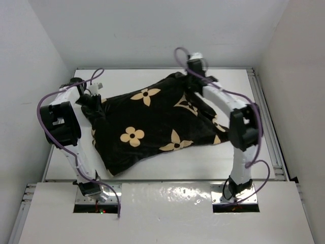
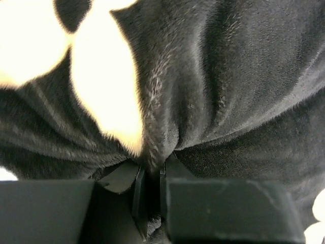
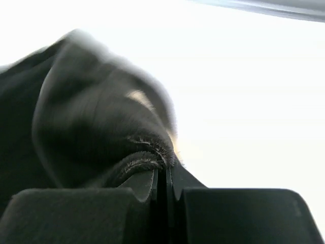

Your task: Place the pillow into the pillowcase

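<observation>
- The black plush pillowcase (image 1: 152, 122) is seen spread across the middle of the white table (image 1: 223, 157). It lies slantwise, with its far corner raised toward the right arm and its near corner pointing at the left arm's base.
- Tan four-petal flower motifs (image 1: 132, 135) are shown on its upper face.
- The fabric is seen to bulge, but whether the pillow lies inside cannot be told from any view.
- The left gripper (image 1: 94, 104) is placed at the case's left edge, close to the far left side of the table.
- In the left wrist view, the left gripper (image 2: 151, 170) is clamped on a gathered fold of the pillowcase (image 2: 228, 76). Only a thin pinch of plush is left between the jaws, and a tan petal (image 2: 106, 91) is seen just above the grip.
- The right gripper (image 1: 187, 76) is held at the far corner of the case.
- In the right wrist view, the right gripper (image 3: 162, 175) is closed tight on a rolled hem of the pillowcase (image 3: 86, 132). The fabric there is blurred.
</observation>
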`<state>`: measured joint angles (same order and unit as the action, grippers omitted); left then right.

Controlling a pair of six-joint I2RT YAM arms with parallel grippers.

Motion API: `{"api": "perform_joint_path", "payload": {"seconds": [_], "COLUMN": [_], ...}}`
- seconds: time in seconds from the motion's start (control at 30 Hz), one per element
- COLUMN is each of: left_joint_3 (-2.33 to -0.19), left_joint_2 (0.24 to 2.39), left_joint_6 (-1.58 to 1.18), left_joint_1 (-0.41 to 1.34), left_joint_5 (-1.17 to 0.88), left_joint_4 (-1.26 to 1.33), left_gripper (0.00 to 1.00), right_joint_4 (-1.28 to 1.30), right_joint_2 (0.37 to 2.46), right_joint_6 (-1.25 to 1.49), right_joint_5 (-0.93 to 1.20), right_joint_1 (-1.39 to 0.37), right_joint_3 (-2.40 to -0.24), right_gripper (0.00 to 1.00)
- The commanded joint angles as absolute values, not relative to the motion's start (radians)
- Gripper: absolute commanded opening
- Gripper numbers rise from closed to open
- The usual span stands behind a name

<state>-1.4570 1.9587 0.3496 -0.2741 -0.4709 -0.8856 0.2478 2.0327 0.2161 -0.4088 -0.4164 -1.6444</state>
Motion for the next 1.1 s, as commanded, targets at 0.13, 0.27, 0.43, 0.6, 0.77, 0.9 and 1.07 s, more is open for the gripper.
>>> {"api": "perform_joint_path", "payload": {"seconds": [0.13, 0.27, 0.43, 0.6, 0.77, 0.9, 1.07], "left_joint_3": [-1.718, -1.899, -2.111, -1.936, -1.737, -1.504, -1.317], "left_joint_2": [2.078, 2.167, 2.249, 2.091, 1.91, 1.829, 1.764], "left_joint_6": [0.403, 0.405, 0.33, 0.273, 0.279, 0.34, 0.376], "left_joint_1": [-0.163, -0.103, -0.139, -0.233, -0.37, -0.4, -0.406], "left_joint_5": [-0.184, -0.077, -0.188, -0.267, -0.324, -0.328, -0.347], "left_joint_4": [-0.66, -0.678, -0.842, -0.822, -0.79, -0.781, -0.749], "left_gripper": [0.0, 0.06, 0.6, 1.0, 1.0, 1.0, 1.0], "right_joint_4": [0.164, 0.288, 0.498, 0.383, 0.463, 0.454, 0.419], "right_joint_2": [1.805, 1.887, 2.084, 1.929, 1.628, 1.392, 1.195], "right_joint_6": [0.521, 0.587, 0.457, 0.354, 0.565, 0.708, 0.891], "right_joint_5": [-0.413, -0.433, -0.224, -0.342, -0.304, -0.301, -0.241], "right_joint_1": [-0.086, 0.069, 0.144, 0.072, 0.094, 0.066, 0.12], "right_joint_3": [-1.511, -1.617, -1.867, -1.601, -1.271, -0.941, -0.603], "right_gripper": [0.0, 0.1, 0.99, 0.99, 0.99, 0.97, 0.93]}}
